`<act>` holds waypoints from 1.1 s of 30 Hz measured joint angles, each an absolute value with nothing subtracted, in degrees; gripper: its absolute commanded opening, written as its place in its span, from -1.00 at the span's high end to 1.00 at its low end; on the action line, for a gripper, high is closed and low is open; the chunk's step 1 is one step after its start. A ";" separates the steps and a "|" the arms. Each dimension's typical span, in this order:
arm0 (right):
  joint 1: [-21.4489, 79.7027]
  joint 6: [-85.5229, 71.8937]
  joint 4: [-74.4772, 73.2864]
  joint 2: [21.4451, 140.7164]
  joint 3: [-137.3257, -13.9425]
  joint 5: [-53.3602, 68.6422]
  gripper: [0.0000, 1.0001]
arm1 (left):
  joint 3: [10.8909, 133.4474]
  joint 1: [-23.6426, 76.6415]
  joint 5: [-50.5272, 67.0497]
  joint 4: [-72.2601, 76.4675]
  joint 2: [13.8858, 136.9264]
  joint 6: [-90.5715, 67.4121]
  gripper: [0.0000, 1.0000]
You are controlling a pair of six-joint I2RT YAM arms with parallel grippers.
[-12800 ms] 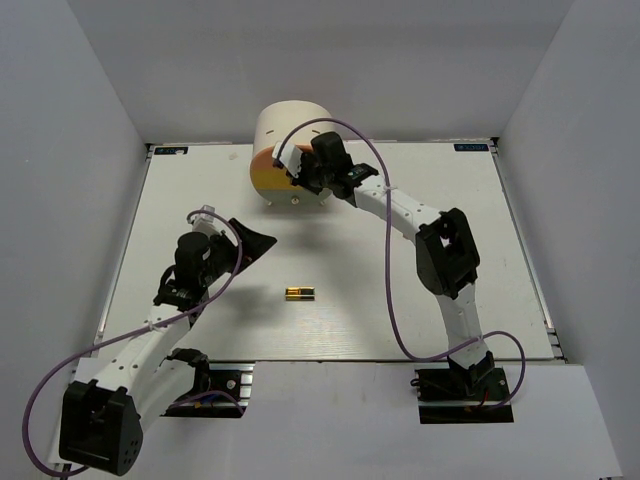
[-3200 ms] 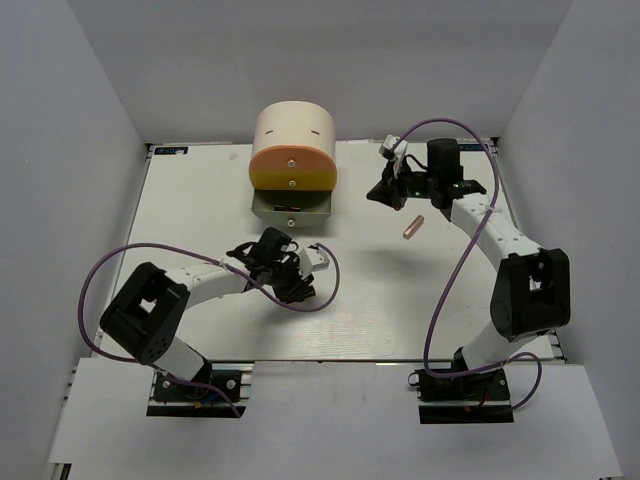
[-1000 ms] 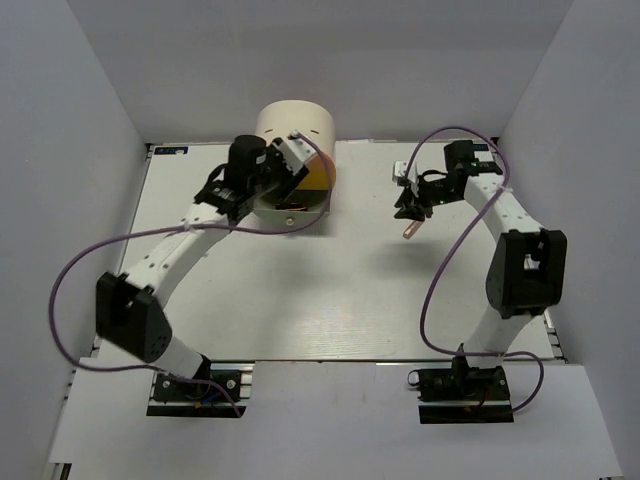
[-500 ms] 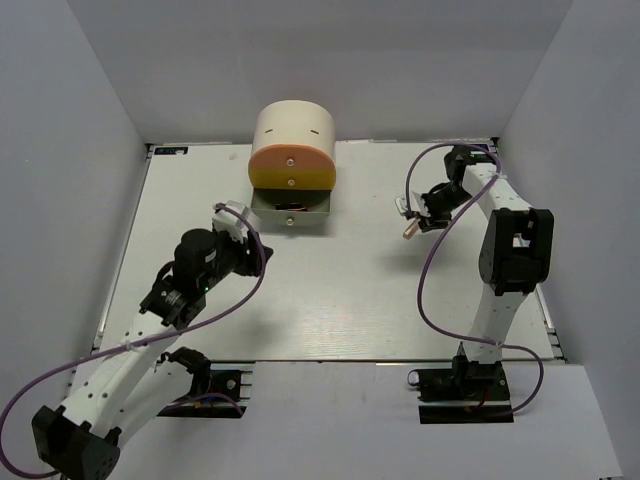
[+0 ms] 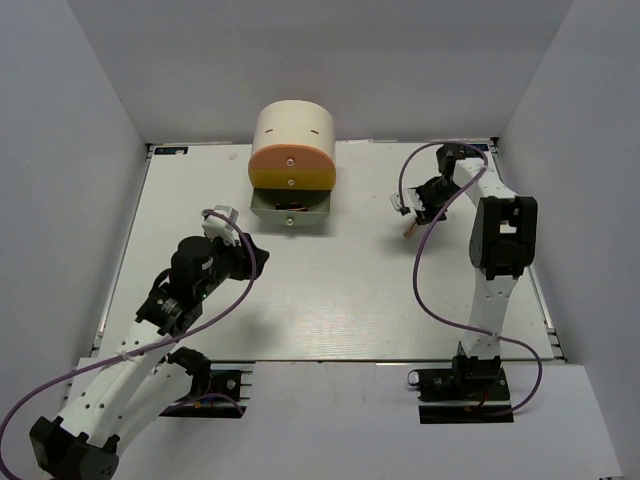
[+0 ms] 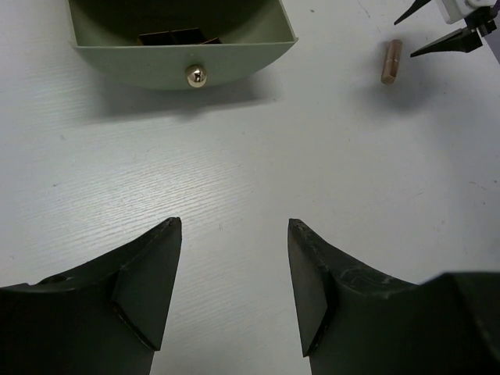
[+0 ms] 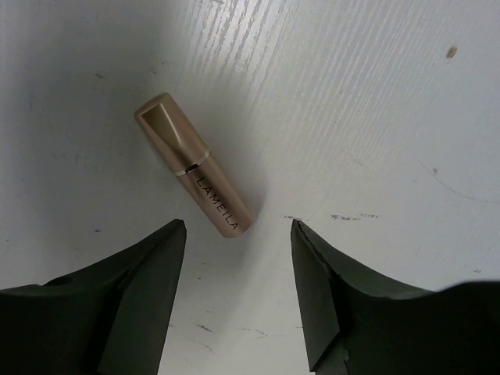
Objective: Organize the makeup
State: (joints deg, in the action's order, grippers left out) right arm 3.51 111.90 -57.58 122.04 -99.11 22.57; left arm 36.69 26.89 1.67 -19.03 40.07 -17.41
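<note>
A slim pinkish stick (image 7: 193, 166) marked LAMEILA lies flat on the white table (image 5: 330, 290) at the right rear, also in the overhead view as the stick (image 5: 409, 228) and in the left wrist view as the stick (image 6: 391, 61). My right gripper (image 7: 238, 226) is open just over it; the stick's near end lies between the fingertips without touching them. From above, the right gripper (image 5: 410, 208) hangs right beside the stick. My left gripper (image 6: 233, 226) is open and empty above bare table, facing the open drawer (image 6: 180, 55); from overhead the left gripper (image 5: 244, 256) sits mid-left.
The cream rounded box (image 5: 292, 140) with orange front stands at the back centre, its bottom drawer (image 5: 290, 212) pulled out. A dark and gold item (image 6: 172, 37) lies inside it. A gold knob (image 6: 196, 76) sticks out of the drawer front.
My left arm has drawn back from the box to the mid-left of the table. The right gripper has opened wider over the stick, and the right arm has folded closer in.
</note>
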 measured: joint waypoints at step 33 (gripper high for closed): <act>8.93 110.24 -71.33 130.63 -108.66 24.75 1.00 | 34.70 26.89 -0.25 -20.78 35.79 -21.43 -0.35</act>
